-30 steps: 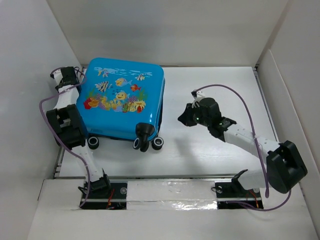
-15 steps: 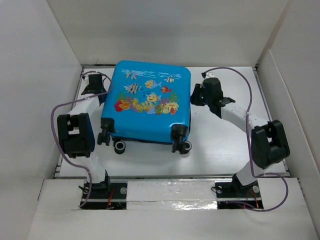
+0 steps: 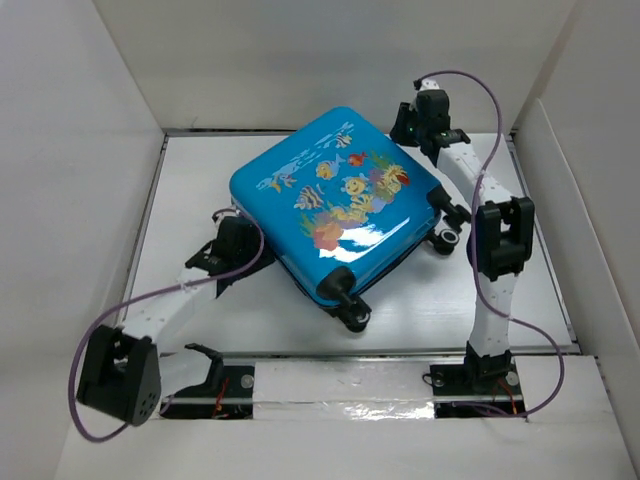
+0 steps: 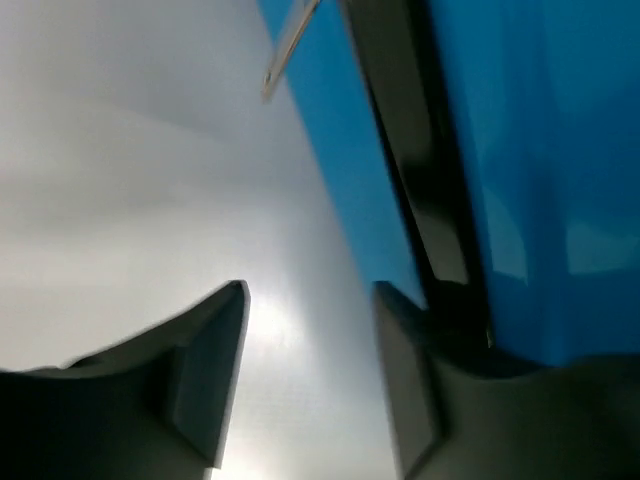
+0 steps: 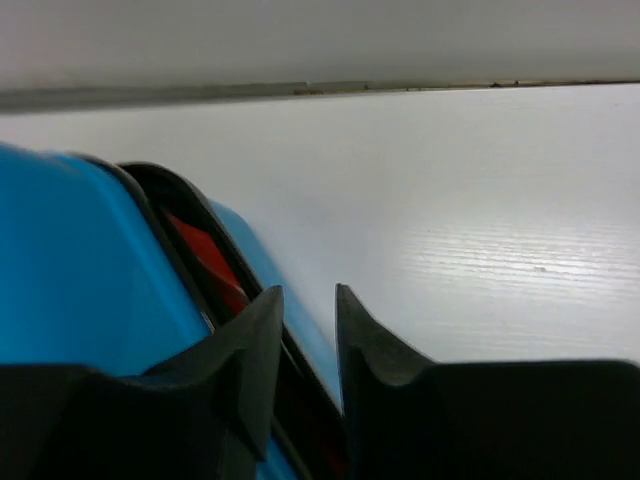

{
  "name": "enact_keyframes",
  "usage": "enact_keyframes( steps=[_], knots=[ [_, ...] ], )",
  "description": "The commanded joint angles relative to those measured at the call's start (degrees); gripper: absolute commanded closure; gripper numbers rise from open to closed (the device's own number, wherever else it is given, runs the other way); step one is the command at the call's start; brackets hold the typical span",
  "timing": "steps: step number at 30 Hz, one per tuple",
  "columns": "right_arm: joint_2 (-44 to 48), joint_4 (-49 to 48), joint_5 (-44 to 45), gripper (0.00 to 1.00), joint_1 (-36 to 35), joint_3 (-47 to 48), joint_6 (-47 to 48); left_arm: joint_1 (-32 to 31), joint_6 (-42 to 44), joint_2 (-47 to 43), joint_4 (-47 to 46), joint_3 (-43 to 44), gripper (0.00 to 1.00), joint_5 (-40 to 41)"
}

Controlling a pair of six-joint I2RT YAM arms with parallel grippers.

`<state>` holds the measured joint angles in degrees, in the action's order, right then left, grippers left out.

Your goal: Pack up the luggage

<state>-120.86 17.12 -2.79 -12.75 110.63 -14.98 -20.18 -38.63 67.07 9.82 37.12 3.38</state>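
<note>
The luggage (image 3: 330,200) is a bright-blue suitcase with a fish print. It lies shut and flat mid-table, turned diagonally, with its black wheels (image 3: 352,312) toward the near right. My left gripper (image 3: 250,250) is open at its near-left edge. In the left wrist view (image 4: 310,300) one finger rests against the blue shell (image 4: 560,150) and its black zip band, with bare table between the fingers. My right gripper (image 3: 405,128) is at the far right corner. Its fingers (image 5: 308,300) are almost together at the suitcase seam (image 5: 150,200), where something red (image 5: 212,265) shows.
White walls enclose the table (image 3: 180,200) on the left, back and right. A raised white sill (image 3: 340,378) runs along the near edge by the arm bases. A thin metal zip pull (image 4: 290,45) hangs off the suitcase edge.
The suitcase slid right and turned counter-clockwise, so its wheels now face the near right. My left gripper moved from the far left to the near-left edge. My right gripper moved to the far corner.
</note>
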Motion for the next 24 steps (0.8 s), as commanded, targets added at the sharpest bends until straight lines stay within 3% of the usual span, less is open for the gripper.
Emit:
enact_keyframes(
  steps=[1, 3, 4, 5, 8, 9, 11, 13, 15, 18, 20, 24],
  knots=[
    [3.6, 6.8, -11.5, 0.53, -3.4, 3.8, -2.1, -4.6, -3.5, -10.9, -1.8, 1.0, 0.42, -3.3],
    [7.5, 2.2, -12.8, 0.41, 1.7, -0.2, -4.7, -3.2, -4.2, -20.4, 1.7, 3.3, 0.25, 10.4],
    [11.8, 1.0, -14.3, 0.31, 3.3, -4.1, -5.7, -2.2, -4.6, -23.6, 1.0, 3.7, 0.24, 11.7],
    [13.9, 0.1, -14.9, 0.27, 4.7, -5.5, -6.1, -0.1, -4.5, -26.2, -3.5, 3.8, 0.23, 11.8],
    [22.9, -0.2, -13.5, 0.23, 7.8, -12.0, -5.9, 0.6, -4.7, -29.8, -8.8, 7.3, 0.24, 13.0],
    [25.9, -0.8, -12.7, 0.25, 7.8, -14.8, -5.9, 0.6, -4.3, -28.0, -9.5, 10.6, 0.31, 13.9],
    [37.9, -4.4, -9.5, 0.58, 8.6, -28.2, -7.2, 0.6, -3.4, -24.7, -13.8, 13.3, 0.32, 14.5],
    [47.5, -10.0, -5.9, 1.00, 9.2, -38.9, -10.5, 2.4, -3.7, -16.8, -16.1, 17.2, 0.36, 14.0],
    [62.1, -15.9, -2.7, 1.00, 6.6, -55.0, -11.8, 5.1, -3.6, -7.5, -19.1, 21.9, 0.38, 10.4],
    [75.5, -11.2, 2.1, 1.00, 3.6, -67.8, -11.6, 13.0, -4.0, 6.6, -20.2, 30.2, 0.39, 1.3],
    [82.3, -6.5, 2.3, 1.00, 3.0, -74.2, -12.2, 17.8, -3.0, 16.9, -17.0, 37.8, 0.39, -2.5],
    [89.8, -3.5, 2.1, 1.00, 1.9, -80.7, -13.7, 19.2, 2.7, 32.2, -9.1, 52.0, 0.39, -8.5]
  ],
)
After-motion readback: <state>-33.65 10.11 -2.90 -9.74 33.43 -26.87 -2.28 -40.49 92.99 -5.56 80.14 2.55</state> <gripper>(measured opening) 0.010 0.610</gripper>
